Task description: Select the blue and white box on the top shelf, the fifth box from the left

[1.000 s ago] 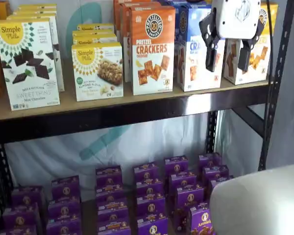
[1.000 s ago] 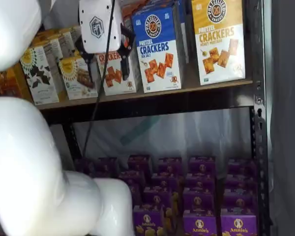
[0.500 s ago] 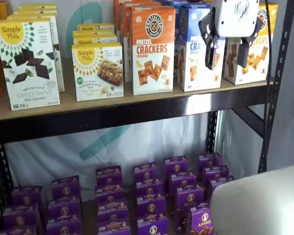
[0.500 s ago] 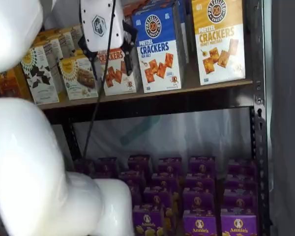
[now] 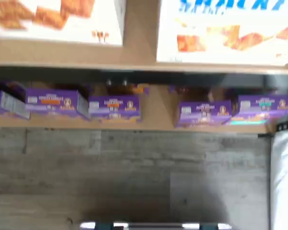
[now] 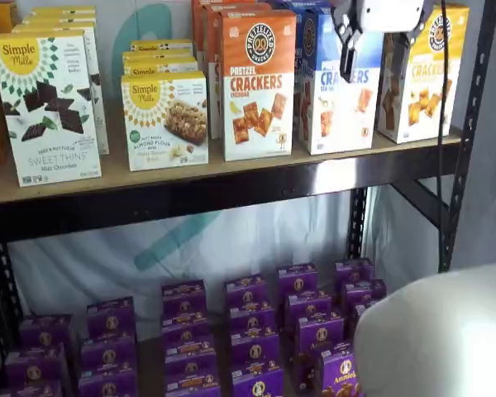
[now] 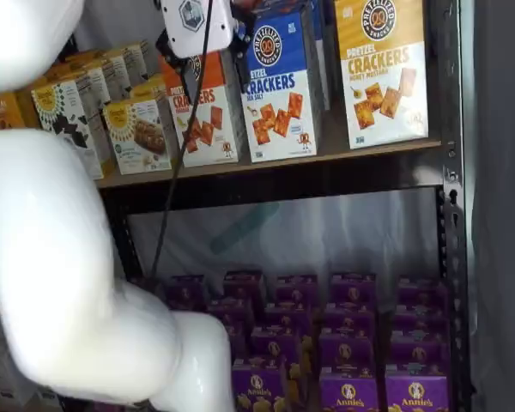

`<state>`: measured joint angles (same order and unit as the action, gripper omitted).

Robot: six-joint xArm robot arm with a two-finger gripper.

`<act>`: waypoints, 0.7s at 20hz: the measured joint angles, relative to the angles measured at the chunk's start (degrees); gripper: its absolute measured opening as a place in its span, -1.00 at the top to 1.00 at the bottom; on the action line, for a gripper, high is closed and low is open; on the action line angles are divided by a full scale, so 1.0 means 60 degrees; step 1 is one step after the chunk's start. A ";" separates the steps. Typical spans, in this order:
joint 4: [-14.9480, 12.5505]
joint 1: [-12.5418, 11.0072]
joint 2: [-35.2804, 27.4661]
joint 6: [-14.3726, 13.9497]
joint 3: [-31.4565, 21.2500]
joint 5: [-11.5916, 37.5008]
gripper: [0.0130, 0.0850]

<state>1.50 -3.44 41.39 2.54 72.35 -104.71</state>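
The blue and white box (image 6: 337, 95) stands on the top shelf (image 6: 231, 178) between an orange "Crackers" box (image 6: 258, 83) and a yellow-and-white box (image 6: 422, 78). It shows in both shelf views (image 7: 279, 90). My gripper (image 6: 382, 45) hangs from the view's top edge in front of the box's upper right part, with its white body cut off. Its two black fingers stand apart with a plain gap and hold nothing. In a shelf view the gripper (image 7: 202, 43) sits just left of the box's top. The wrist view shows the box's lower face (image 5: 225, 33) with blue lettering above the shelf board (image 5: 139, 55).
Simple Mills boxes (image 6: 45, 99) fill the shelf's left half. Several small purple boxes (image 6: 248, 322) stand on the lower level and show in the wrist view (image 5: 113, 106). A black upright (image 6: 463, 132) is at the right. The white arm (image 7: 60, 257) fills one shelf view's left side.
The gripper has risen along the front of the blue and white box, so its body now leaves the top of the view. The fingers stay apart.
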 joint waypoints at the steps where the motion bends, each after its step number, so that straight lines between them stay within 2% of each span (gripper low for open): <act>1: -0.0007 -0.0027 -0.0129 0.0031 0.0139 0.0070 -1.00; 8: -0.0132 -0.0051 -0.0864 0.0085 0.0870 0.0473 -1.00; 14: -0.0477 0.0001 -0.1041 0.0074 0.0872 0.1177 -1.00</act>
<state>-1.36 -3.43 35.15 2.99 77.58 -97.65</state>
